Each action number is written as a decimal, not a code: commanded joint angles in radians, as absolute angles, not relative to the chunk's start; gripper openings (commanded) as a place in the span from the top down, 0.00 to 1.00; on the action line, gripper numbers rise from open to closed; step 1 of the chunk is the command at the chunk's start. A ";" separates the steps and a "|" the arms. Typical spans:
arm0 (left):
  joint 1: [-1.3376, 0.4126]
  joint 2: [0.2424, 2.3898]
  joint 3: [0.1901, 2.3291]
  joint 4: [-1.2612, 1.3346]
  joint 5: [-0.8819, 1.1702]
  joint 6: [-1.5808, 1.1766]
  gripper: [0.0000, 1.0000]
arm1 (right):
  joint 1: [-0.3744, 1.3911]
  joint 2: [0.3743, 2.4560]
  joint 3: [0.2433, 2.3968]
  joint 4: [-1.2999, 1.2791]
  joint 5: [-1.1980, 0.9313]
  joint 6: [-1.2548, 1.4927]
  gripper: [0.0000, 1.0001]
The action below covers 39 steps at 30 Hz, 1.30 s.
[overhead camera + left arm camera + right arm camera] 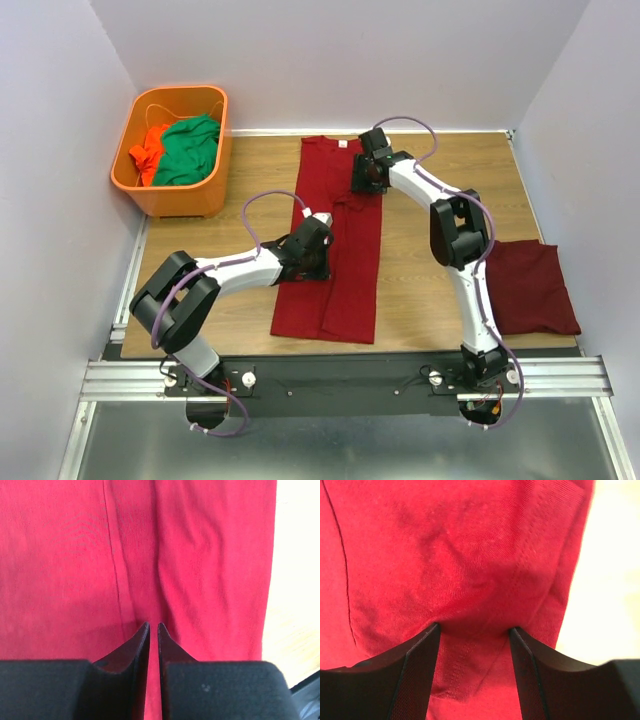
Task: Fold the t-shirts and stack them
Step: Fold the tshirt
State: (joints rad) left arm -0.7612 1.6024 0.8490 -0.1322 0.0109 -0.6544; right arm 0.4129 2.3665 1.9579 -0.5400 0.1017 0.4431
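The shirt (340, 270) lies as a long strip down the middle of the table (440, 180), collar toward the far edge. A folded shirt (530, 288) sits at the right edge.

On the left gripper (153, 626) the jaws stand a slit apart, and I cannot tell whether they grip cloth. On the right gripper (475, 628) the jaws are wide and straddle a raised ridge.

Recommended: pinch every layer and lift both sides level.
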 commanded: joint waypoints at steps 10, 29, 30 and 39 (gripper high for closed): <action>-0.762 1.664 0.950 -0.045 0.097 -0.664 0.78 | 0.371 2.615 2.289 -0.543 0.066 0.373 0.31; -0.817 1.514 0.741 0.083 0.213 -0.644 0.62 | 0.414 1.857 1.472 -0.427 0.020 0.522 0.25; -0.825 1.514 0.727 0.093 0.206 -0.646 0.62 | 0.419 1.759 1.337 -0.405 0.017 0.528 0.25; -0.897 1.500 0.608 0.189 0.123 -0.747 0.62 | 0.506 1.300 0.783 -0.298 -0.026 0.630 0.28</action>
